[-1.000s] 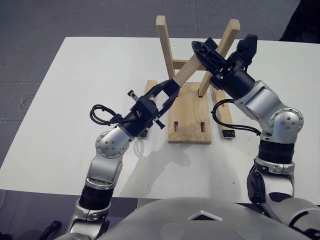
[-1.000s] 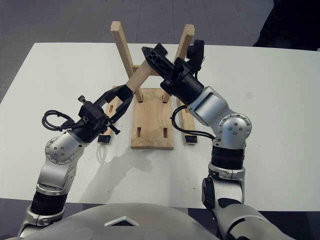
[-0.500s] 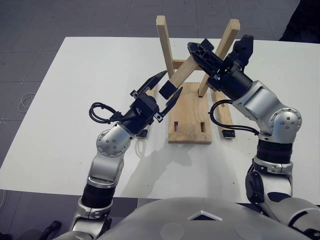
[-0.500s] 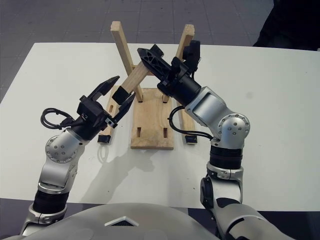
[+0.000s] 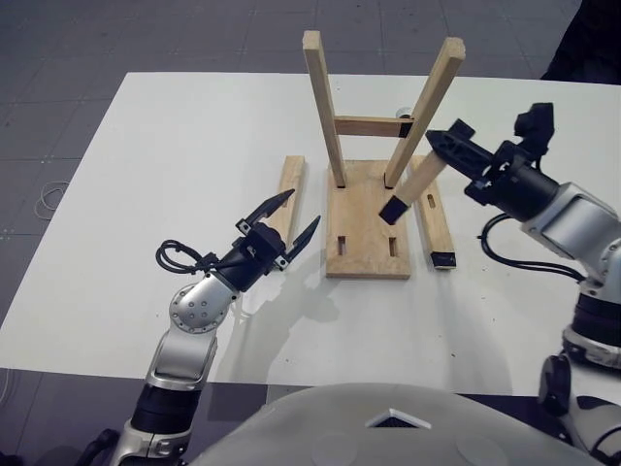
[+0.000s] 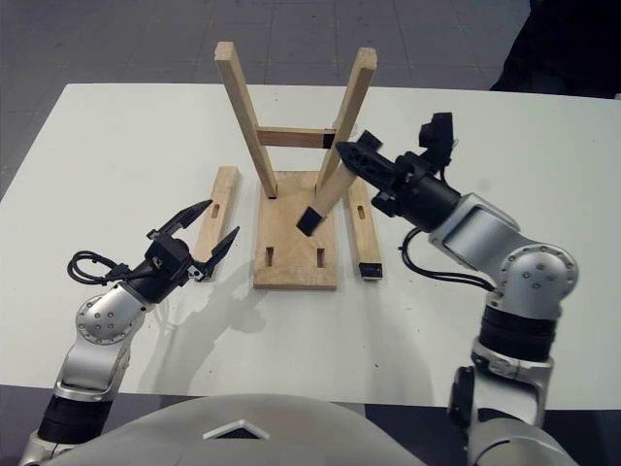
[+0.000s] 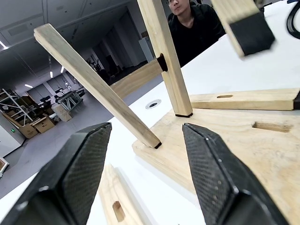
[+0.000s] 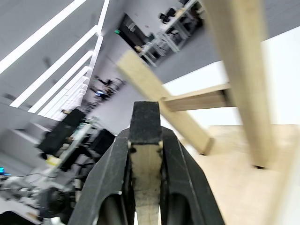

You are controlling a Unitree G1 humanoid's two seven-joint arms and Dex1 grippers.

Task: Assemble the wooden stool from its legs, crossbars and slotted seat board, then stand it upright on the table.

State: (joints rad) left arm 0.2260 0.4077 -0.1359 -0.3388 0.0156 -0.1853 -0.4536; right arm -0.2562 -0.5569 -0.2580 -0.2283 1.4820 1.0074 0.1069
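The slotted seat board (image 5: 367, 254) lies flat on the white table. Two legs (image 5: 323, 102) (image 5: 432, 97) stand in its far slots, joined by a crossbar (image 5: 369, 126). My right gripper (image 5: 456, 148) is shut on another crossbar, held slanted with its black-capped end high above the board's right side. In the right wrist view the fingers (image 8: 112, 173) clamp that crossbar (image 8: 145, 154). My left gripper (image 5: 302, 208) hovers open near the board's left edge, holding nothing; the left wrist view shows its wide-apart fingers (image 7: 70, 178) facing the board (image 7: 225, 150).
One loose wooden piece (image 5: 288, 186) lies left of the board, just beyond my left gripper. Another (image 5: 434, 228) lies along the board's right edge, under the held crossbar. A small round grommet (image 5: 401, 109) sits behind the stool. Bare table (image 5: 146, 175) spreads to the left.
My left gripper let go of the slanted crossbar, opened and drew back toward the near left. My right arm swung right, carrying the crossbar away from the upright legs.
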